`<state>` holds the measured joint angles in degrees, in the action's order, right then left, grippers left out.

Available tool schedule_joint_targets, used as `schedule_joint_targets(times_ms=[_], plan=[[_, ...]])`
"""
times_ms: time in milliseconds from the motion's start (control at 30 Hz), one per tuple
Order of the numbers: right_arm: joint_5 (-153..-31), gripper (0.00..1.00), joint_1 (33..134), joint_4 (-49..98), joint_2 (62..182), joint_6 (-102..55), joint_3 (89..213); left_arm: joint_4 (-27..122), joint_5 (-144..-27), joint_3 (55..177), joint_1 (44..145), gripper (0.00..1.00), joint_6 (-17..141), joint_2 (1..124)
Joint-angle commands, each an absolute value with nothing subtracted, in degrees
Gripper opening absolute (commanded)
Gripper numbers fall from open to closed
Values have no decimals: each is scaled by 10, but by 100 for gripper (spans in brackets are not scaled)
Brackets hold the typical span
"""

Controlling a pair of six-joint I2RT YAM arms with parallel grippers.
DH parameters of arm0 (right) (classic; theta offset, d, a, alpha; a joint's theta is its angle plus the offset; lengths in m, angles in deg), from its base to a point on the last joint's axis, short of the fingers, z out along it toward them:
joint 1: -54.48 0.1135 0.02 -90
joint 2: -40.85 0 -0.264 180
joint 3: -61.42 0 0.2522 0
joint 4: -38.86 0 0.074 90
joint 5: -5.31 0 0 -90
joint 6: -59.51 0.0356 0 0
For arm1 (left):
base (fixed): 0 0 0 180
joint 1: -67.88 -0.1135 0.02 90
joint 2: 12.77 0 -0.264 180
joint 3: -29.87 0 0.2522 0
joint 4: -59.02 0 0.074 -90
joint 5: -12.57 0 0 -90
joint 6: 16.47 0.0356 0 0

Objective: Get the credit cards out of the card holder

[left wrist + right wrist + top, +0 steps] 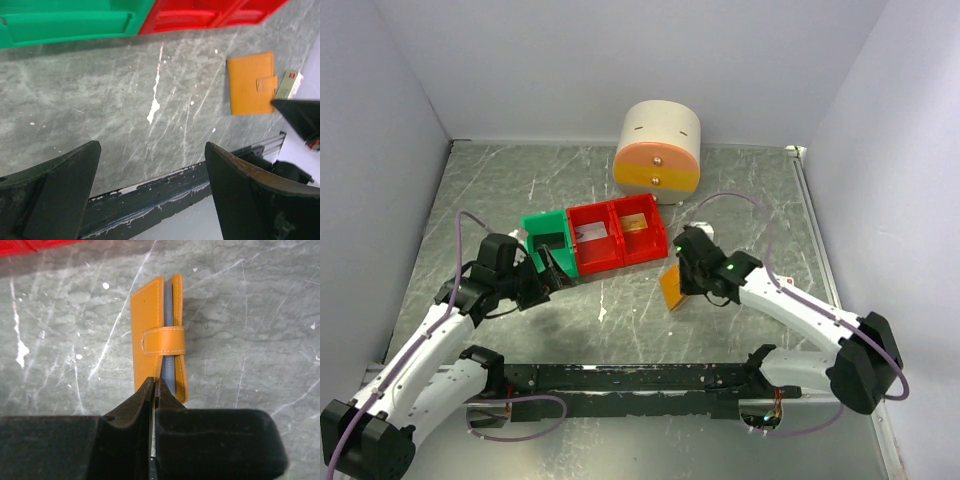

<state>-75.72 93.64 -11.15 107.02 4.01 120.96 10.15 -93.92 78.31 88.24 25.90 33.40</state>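
Top external: you're pinching the strapped card holder (672,286) in the right gripper (681,282), left gripper (150,155) gaping empty; credit cards (596,232) seemingly lying in the red bins (607,263).

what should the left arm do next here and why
Probably bring the open left gripper across to the card holder and take its strap. The right gripper looks shut on the holder's edge, holding it on edge, but the strap is fastened across the opening, so no card can come out yet.
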Motion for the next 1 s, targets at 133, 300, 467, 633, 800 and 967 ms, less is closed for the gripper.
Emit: schedule_joint_targets(times_ms=[133, 300, 467, 633, 800, 967], plan=[[-550, 0, 1112, -199, 1158, 106, 1276, 84, -834, 790, 885, 97, 194, 318], [-459, 0, 1202, -253, 1216, 134, 1321, 34, -789, 812, 885, 97, 185, 307], [-522, 0, 1272, -135, 1248, 18, 1304, -66, -674, 850, 885, 97, 111, 259], [-606, 2, 1301, -64, 1275, -13, 1295, -129, -595, 894, 885, 97, 75, 193], [-733, 21, 1302, 39, 1248, -34, 1296, -140, -601, 893, 885, 97, 69, 168], [-699, 38, 1297, 61, 1188, -21, 1290, -58, -709, 858, 885, 97, 126, 175]])
